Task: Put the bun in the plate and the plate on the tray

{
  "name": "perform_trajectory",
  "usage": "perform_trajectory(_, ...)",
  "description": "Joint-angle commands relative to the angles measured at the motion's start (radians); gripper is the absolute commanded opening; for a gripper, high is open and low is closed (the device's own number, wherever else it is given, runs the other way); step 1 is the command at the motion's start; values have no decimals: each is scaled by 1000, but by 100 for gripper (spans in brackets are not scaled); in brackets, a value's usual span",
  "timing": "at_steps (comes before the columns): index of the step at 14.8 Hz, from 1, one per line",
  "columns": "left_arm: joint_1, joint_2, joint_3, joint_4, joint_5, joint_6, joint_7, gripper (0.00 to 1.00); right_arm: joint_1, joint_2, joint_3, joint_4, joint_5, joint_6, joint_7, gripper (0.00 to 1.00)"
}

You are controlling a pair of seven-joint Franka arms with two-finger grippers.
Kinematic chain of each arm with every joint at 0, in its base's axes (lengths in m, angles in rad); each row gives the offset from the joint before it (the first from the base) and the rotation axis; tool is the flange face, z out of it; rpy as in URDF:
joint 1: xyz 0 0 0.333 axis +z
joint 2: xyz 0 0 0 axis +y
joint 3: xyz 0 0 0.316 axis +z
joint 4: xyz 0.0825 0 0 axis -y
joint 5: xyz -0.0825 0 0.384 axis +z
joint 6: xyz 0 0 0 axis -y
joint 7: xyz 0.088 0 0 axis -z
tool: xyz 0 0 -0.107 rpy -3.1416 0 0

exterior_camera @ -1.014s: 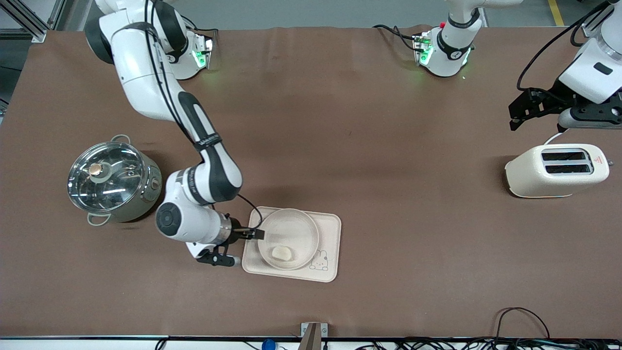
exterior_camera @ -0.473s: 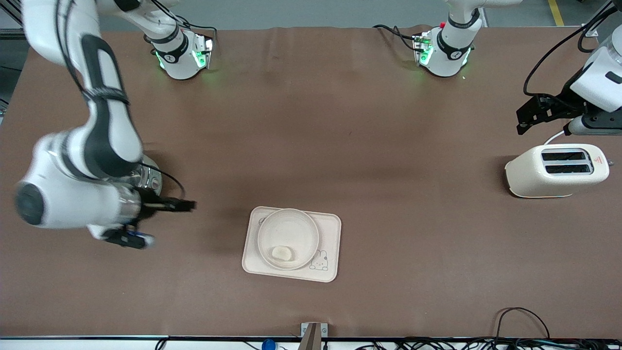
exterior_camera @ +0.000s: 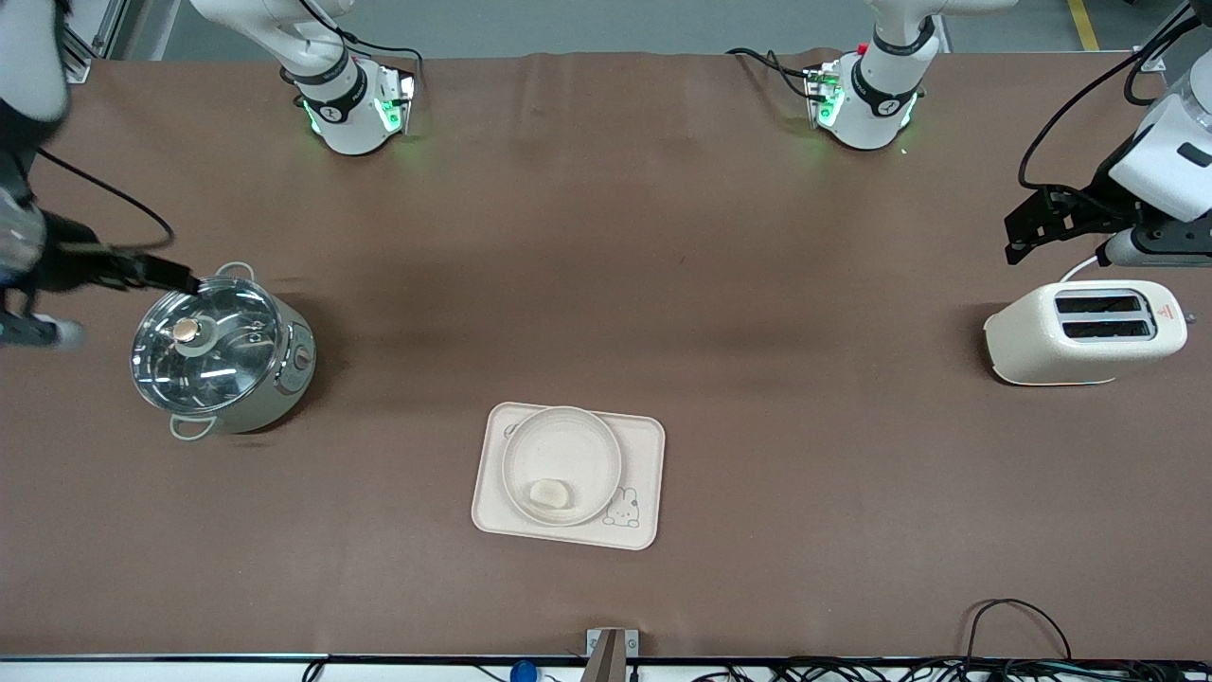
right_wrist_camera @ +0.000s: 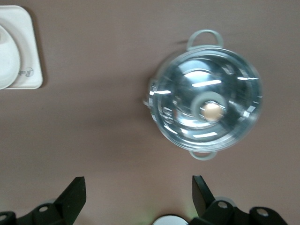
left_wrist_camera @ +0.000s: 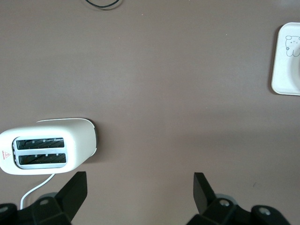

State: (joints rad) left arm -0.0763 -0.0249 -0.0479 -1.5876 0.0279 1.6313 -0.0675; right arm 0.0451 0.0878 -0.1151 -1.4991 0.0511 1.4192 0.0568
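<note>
1. Since the small cream-white, stubby steamed bun [exterior_camera: 549, 493] is seen lying inside the round, shallow cream-white plate [exterior_camera: 568, 431], on the part nearer the front camera, the first half of the task is judged done.
2. The plate is seated on the cream rectangular tray with rounded corners [exterior_camera: 644, 440], with the rabbit drawing left uncovered at one corner, so the second half is judged done as well.
3. The tray is found flat on the brown worktop [exterior_camera: 606, 237], about midway between the two arms' ends and well apart from everything else.
4. The right hand [exterior_camera: 175, 278] is held over the farther rim of the steel pot with a glass lid [exterior_camera: 220, 352], toward the right arm's end of the worktop; its fingers [right_wrist_camera: 75, 194] are shown spread wide in the right wrist view, with nothing between them.
5. The left hand [exterior_camera: 1018, 248] is held above the worktop beside the cream two-slot toaster [exterior_camera: 1084, 333], at the left arm's end; its fingers [left_wrist_camera: 77, 187] are likewise spread and empty, and this arm is judged to be waiting.
6. Both hands are kept well away from the tray, presumably so that the stacked things are not disturbed.
</note>
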Motion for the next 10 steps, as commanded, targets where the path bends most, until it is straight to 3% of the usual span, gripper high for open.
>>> perform_trajectory(1, -2, 6, 3, 21, -17, -11, 11, 100, -39, -120, 26, -62, -71, -5, -12, 100)
perform_trajectory(10, 0, 2, 3, 23, -17, -11, 12, 100, -21, -140, 28, -59, -82, 29, -18, 100)
